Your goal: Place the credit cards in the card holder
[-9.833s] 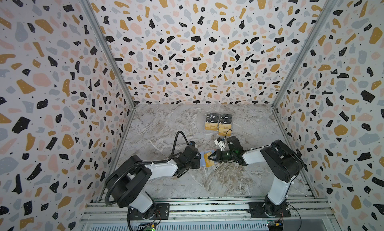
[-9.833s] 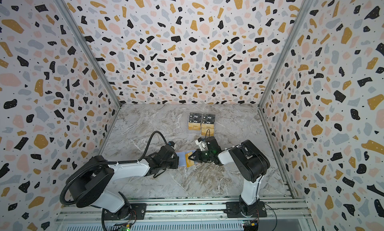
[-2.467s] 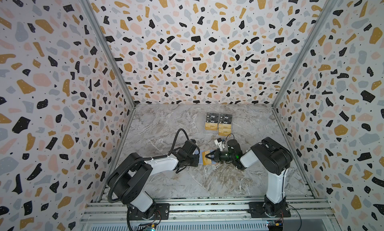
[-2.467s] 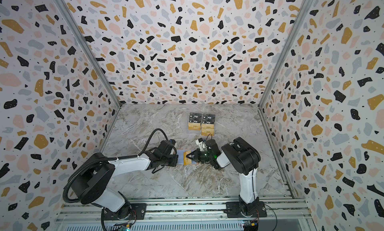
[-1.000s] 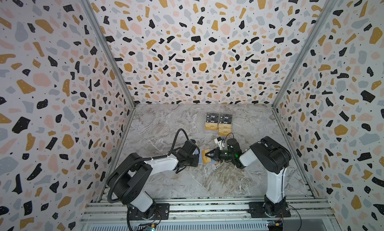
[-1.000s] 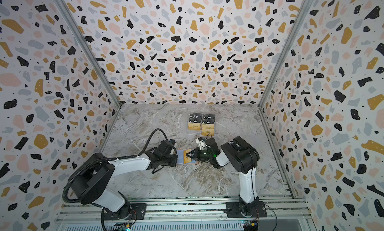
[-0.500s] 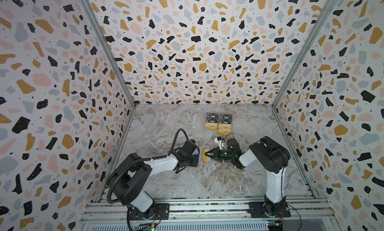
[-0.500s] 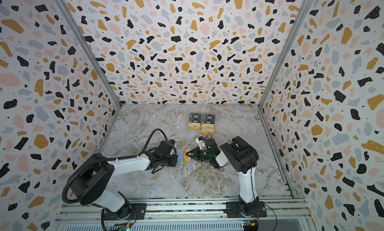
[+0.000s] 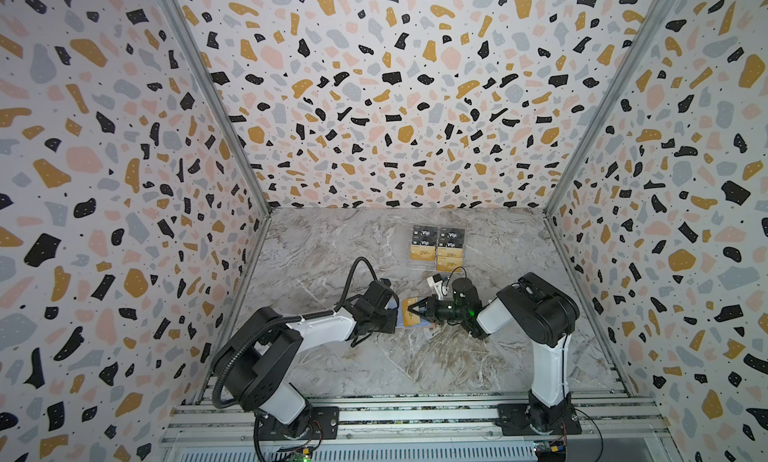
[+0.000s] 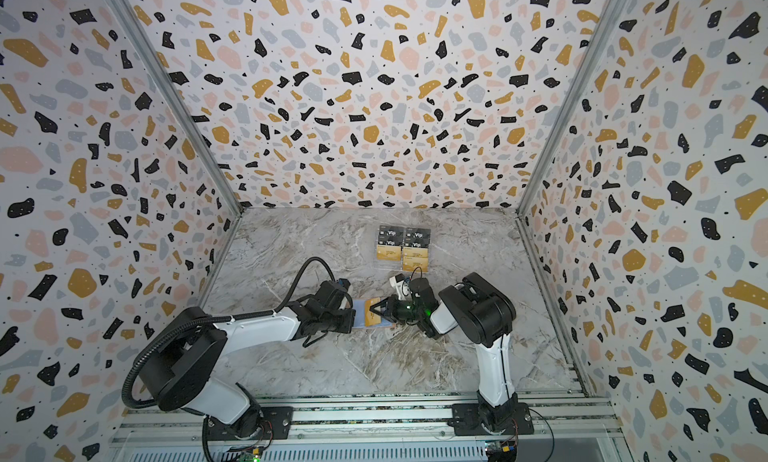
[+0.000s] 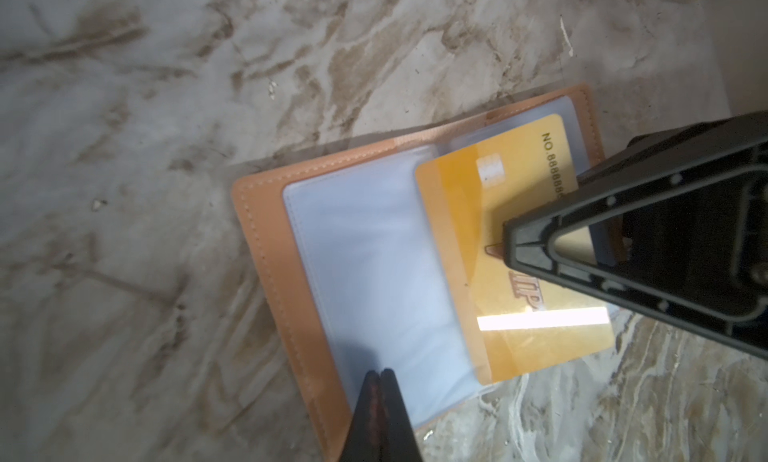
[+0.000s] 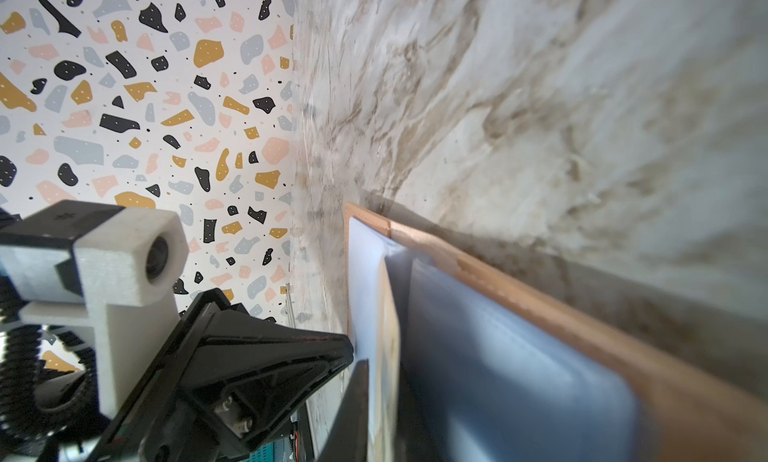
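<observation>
A grey-white marble-patterned tabletop (image 9: 332, 248) with brownish veins makes the floor of the booth, and the brown streaks are heaviest towards the near middle. Three terrazzo-print walls close it in: the far wall (image 9: 395, 106), the left wall (image 9: 104, 190) and the right wall (image 9: 685, 169). All are pale, scattered with black, mustard, pink and grey chips. Bare metal posts (image 9: 210, 90) run up the two far corners. Aluminium rails (image 9: 415, 414) lie along the near edge, with a slotted grille (image 9: 374, 457) nearer still. A small green light (image 9: 302, 460) glows at its near edge.
</observation>
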You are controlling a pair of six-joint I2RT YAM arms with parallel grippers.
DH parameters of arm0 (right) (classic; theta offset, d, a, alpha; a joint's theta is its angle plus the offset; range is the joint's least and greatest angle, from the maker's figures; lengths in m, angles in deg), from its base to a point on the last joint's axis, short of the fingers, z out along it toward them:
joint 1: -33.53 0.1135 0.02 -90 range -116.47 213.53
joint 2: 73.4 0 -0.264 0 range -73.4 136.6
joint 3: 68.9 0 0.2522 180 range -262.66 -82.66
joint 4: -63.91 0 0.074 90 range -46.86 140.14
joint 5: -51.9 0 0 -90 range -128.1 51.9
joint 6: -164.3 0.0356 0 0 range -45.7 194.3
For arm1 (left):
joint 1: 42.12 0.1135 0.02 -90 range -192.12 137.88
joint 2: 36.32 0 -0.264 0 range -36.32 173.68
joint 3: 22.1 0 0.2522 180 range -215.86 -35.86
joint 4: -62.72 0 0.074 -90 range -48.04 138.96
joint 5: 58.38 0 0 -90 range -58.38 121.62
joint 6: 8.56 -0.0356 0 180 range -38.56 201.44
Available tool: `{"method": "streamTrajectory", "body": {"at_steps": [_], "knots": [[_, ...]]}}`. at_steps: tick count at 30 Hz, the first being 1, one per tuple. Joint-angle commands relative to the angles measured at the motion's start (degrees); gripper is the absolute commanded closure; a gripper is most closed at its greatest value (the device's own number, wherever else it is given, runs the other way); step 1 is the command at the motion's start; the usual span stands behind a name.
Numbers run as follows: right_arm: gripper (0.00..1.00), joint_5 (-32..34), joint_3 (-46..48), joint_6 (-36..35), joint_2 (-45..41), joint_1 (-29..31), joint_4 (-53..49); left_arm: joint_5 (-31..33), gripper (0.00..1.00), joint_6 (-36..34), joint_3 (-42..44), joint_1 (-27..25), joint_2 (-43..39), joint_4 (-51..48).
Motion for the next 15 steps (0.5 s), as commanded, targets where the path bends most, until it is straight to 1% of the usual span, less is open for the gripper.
{"method": "streamTrajectory", "body": {"at_steps": [1, 6, 13, 14, 15], "knots": [[0.76, 0.55, -1.72, -2.08, -0.77, 0.71, -3.88, -1.17, 1.0, 1.08, -0.35, 0.41, -1.45, 0.19], [0.6, 2.86, -3.77, -6.59, -3.22, 1.51, -13.08, -2.62, 1.0, 2.28, -0.95, 0.67, -1.85, 0.76], [0.44, 8.8, -8.32, -13.76, -6.31, 3.51, -29.36, -3.43, 1.0, 5.3, -0.39, 1.3, -2.09, 2.19], [0.36, 9.92, -8.99, -14.58, -6.71, 3.81, -31.22, -3.42, 1.0, 5.69, -0.25, 1.3, -1.89, 2.55], [0.34, 10.9, -9.38, -15.31, -7.06, 4.12, -32.64, -3.3, 1.0, 6.17, -0.05, 1.31, -1.66, 2.88]]}}
